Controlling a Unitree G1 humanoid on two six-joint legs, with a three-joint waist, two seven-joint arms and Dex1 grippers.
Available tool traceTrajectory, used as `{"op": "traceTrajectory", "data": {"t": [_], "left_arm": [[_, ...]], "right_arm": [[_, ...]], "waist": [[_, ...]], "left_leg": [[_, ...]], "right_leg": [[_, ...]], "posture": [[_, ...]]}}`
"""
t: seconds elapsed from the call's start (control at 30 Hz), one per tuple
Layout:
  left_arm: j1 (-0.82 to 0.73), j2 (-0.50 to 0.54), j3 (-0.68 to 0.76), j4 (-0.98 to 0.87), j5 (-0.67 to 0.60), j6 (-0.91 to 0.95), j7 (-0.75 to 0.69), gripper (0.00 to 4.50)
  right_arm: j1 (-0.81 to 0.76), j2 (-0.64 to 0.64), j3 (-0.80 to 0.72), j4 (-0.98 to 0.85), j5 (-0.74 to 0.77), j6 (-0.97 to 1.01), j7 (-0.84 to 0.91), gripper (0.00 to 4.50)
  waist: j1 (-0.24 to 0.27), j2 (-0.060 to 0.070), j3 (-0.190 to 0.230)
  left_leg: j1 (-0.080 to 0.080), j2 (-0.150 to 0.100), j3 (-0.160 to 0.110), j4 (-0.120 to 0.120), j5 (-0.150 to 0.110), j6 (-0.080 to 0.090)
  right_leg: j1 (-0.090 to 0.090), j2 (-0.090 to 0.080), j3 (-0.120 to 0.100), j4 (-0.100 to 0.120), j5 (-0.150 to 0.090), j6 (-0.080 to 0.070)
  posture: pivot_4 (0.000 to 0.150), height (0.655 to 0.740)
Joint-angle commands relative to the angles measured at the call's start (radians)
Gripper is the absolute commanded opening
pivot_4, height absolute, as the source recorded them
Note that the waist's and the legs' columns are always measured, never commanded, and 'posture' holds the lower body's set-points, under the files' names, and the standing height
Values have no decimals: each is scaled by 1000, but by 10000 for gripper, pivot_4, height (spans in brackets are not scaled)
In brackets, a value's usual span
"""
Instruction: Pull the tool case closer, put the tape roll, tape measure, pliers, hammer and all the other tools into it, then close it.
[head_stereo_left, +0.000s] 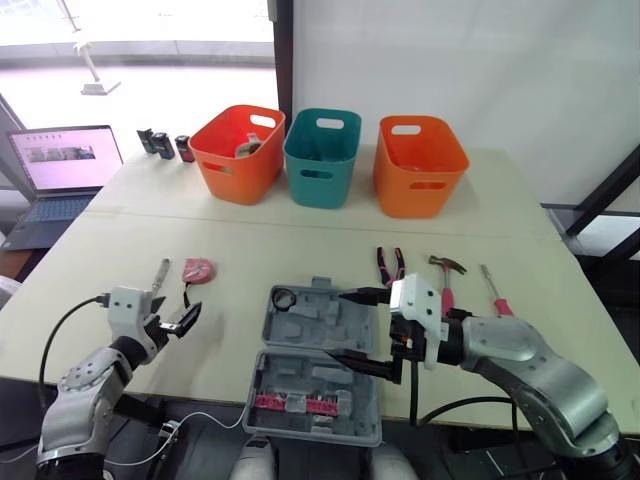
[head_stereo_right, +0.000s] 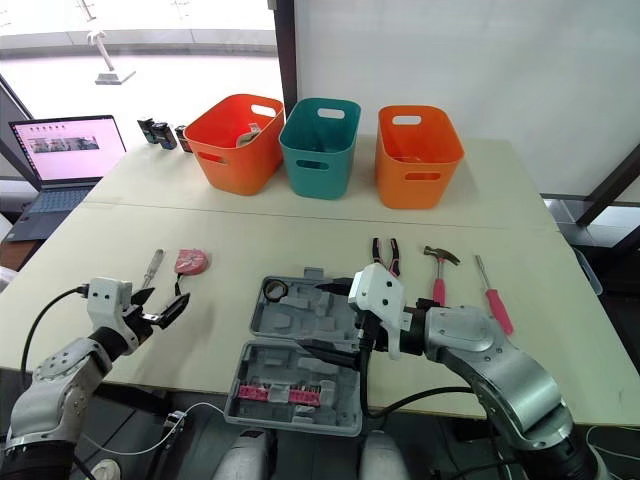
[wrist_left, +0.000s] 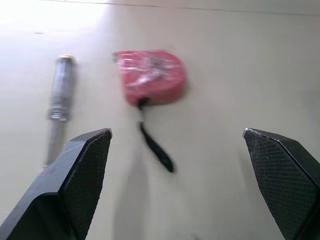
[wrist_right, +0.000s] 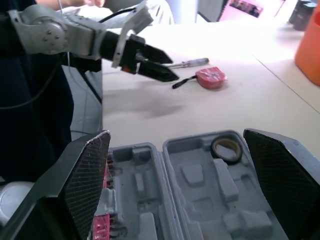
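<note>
Open grey plastic tool case (head_stereo_left: 315, 385) at the bench's (head_stereo_left: 300, 230) near edge.
Right tool (head_stereo_left: 338, 326) spread above it; left tool (head_stereo_left: 172, 312) spread near the red tape measure (head_stereo_left: 198, 270); black tape roll (head_stereo_left: 284, 297) inside case.

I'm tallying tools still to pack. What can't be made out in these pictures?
- Left orange bin: a pale item inside, mostly hidden by its rim, eye views.
- Tool case: some compartments covered by the open right claw, eye views.
- Screwdriver: one end hidden behind a finger of the left claw, left wrist view.
- Small dark items by the laptop: too small to identify, eye views.
</note>
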Motion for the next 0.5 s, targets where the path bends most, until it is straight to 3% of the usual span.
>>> {"op": "traceTrajectory", "data": {"t": [0.03,0.23,0.37,0.47,0.5], "left_arm": [[-91,-9,6,74,55,22,127,44275],[-218,-3,-58,268,104,60,132,44275],[-239,-12,-91,298,101,94,95,44275],[-246,-16,-97,314,107,79,82,36458],[-250,-18,-99,321,108,71,77,31367]], "right_arm": [[-37,11,19,0,-8,-27,17,45000],[-63,17,43,10,-19,-20,14,45000],[-75,18,41,0,-12,-4,3,45000],[-75,23,39,-11,-6,10,-12,45000],[-75,24,38,-16,-5,16,-18,45000]], "waist": [[-3,0,0],[-5,-1,0],[-5,0,-1],[-2,0,-1],[-1,0,-1]], "left_leg": [[0,0,0,0,0,0],[0,0,0,-1,0,0],[0,0,0,-1,0,-1],[0,0,0,-1,1,-1],[0,0,0,-1,1,-1]], "right_leg": [[0,0,0,0,0,0],[0,0,0,0,1,1],[0,1,0,0,1,2],[0,0,0,0,1,2],[0,0,0,0,1,1]], "posture": [[1500,7400],[1500,7400],[1500,7400],[1500,7400],[1500,7400]]}}
